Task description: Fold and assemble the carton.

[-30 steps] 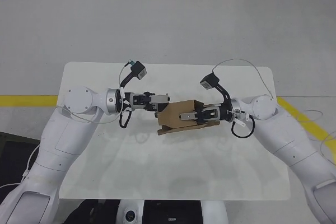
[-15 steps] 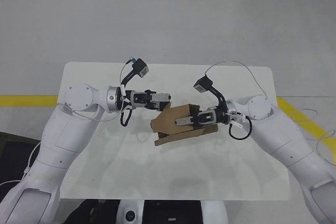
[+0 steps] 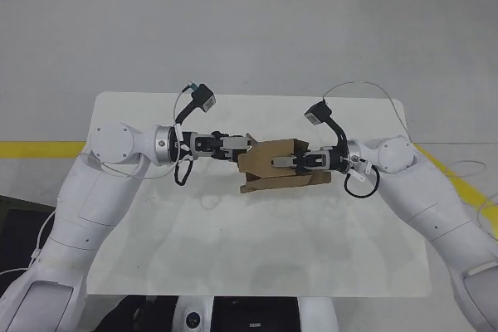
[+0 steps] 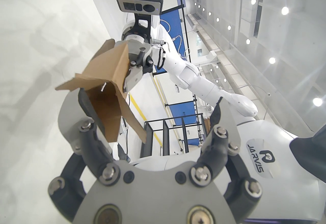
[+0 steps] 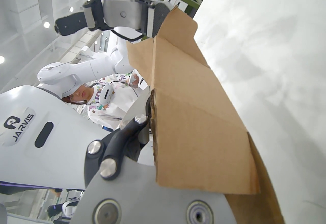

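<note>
The half-folded cardboard carton (image 3: 254, 163) is held over the middle of the white bench (image 3: 149, 249), one wall clamped by the right tool (image 3: 279, 163). From the left wrist, the left tool (image 4: 150, 108) is seen spread wide, one pad (image 4: 87, 108) laid against a flap and the other clear of it. From above, that spread cannot be made out. From the right wrist, the carton's creased outer panel is seen close up.

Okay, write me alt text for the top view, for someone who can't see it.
A partly folded brown carton is held over a white table, gripped at one end by the right gripper. The left gripper, open, is at the carton's opposite end, one finger against a flap.
</note>
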Motion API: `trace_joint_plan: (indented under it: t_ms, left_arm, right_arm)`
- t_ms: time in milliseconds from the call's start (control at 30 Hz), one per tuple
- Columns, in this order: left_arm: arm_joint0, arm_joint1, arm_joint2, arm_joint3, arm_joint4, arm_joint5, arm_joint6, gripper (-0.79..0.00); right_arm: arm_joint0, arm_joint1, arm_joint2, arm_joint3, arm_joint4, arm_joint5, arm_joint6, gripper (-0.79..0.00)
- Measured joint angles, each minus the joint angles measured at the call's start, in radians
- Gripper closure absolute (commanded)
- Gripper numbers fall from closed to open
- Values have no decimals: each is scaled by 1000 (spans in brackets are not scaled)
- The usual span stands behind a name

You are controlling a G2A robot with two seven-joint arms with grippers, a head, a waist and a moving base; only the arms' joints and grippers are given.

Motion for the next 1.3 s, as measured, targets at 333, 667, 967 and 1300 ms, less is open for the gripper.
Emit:
trace_joint_plan:
  t_ms: [333, 667, 967, 1300]
  left_arm:
    - [-20, -13, 63, 0, 20, -4, 4, -785]
    - [-22, -18, 84, 2, 17, 0, -6, -785]
    - [-20, -26, 111, -17, 3, 5, 5, -785]
    - [-30, -33, 121, -1, 3, -6, 15, -785]
  right_arm:
    - [6, -12, 2, 33, -18, -58, -58, 0]
    - [14, -18, 29, 82, -53, -111, -112, 0]
    - [20, -37, 55, 121, -103, -154, -194, 0]
    - [4, -49, 79, 111, -109, -159, -203, 0]
